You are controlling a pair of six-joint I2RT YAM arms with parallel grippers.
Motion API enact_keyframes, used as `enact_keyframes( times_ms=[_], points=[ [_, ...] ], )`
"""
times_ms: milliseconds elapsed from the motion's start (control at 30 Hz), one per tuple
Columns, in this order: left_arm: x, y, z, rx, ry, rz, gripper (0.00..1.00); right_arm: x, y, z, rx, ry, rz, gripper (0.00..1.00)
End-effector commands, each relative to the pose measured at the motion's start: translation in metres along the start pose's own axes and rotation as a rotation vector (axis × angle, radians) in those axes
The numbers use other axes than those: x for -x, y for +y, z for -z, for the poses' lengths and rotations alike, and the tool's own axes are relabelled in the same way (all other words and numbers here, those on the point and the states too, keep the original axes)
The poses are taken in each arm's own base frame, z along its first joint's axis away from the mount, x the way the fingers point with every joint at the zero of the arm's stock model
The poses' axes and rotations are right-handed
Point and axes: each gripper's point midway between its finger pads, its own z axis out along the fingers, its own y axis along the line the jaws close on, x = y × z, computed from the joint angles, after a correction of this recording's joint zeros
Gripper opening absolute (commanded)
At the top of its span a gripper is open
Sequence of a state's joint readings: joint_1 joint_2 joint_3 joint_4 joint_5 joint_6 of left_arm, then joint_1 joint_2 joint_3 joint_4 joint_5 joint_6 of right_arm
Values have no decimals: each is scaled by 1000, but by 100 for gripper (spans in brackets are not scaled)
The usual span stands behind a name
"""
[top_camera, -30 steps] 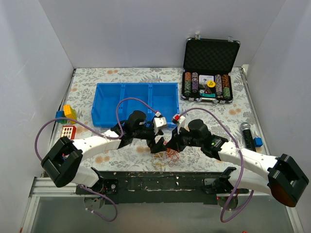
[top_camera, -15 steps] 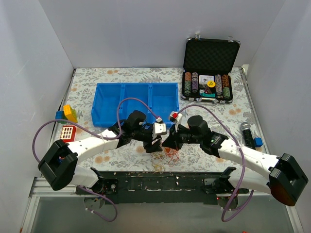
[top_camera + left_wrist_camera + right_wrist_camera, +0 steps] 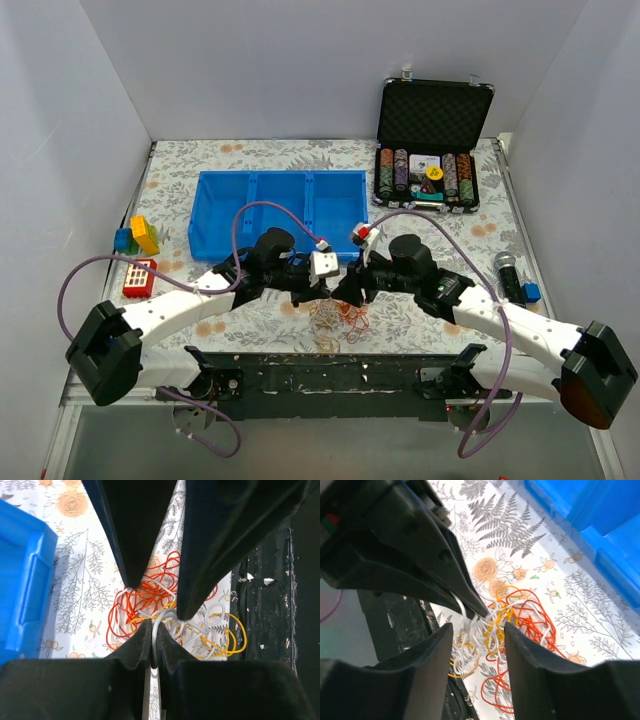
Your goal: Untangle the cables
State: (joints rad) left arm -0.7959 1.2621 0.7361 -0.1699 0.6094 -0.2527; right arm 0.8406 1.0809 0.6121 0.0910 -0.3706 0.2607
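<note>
One high camera, two close ones on the wrists.
The top camera sits above and behind the arm bases, looking down and toward the far wall over the whole tabletop [image 3: 250, 160]. The left wrist camera peers past the left jaws, down and rightward, close in; the right wrist camera looks past the right jaws, leftward. All three share the cables [image 3: 335, 318] by the near edge, and each wrist view catches the other arm's jaws.
</note>
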Motion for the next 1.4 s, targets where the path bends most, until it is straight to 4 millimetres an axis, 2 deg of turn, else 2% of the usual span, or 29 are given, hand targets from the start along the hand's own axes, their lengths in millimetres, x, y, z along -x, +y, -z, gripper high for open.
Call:
enact_keyframes(
  times_ms=[0,200,367,500,633,800,867,1000,1100,1167,1367],
  points=[
    [42,8,26,96,-80,26,0,19,-9,18,-89,-101,27,61],
    [72,12,51,185,-158,30,0,19,3,28,-29,-181,80,78],
    [80,2,57,159,-183,82,0,36,14,33,30,-302,165,80],
    [82,-5,58,130,-196,84,3,53,6,30,-17,-362,193,79],
    [87,-9,62,115,-204,76,5,54,3,17,-9,-335,176,69],
    [99,-9,67,115,-230,66,6,41,10,1,74,-259,129,49],
    [103,-10,69,117,-238,58,6,39,13,-2,102,-247,113,46],
    [115,-10,74,116,-262,51,6,34,14,-6,119,-236,93,28],
    [136,-9,83,124,-302,26,6,28,12,-8,116,-214,83,3],
    [155,-6,90,135,-334,10,6,19,5,-9,88,-195,72,1],
    [237,-1,136,169,-487,-28,10,-32,-30,-15,-51,-63,11,1]
  ],
)
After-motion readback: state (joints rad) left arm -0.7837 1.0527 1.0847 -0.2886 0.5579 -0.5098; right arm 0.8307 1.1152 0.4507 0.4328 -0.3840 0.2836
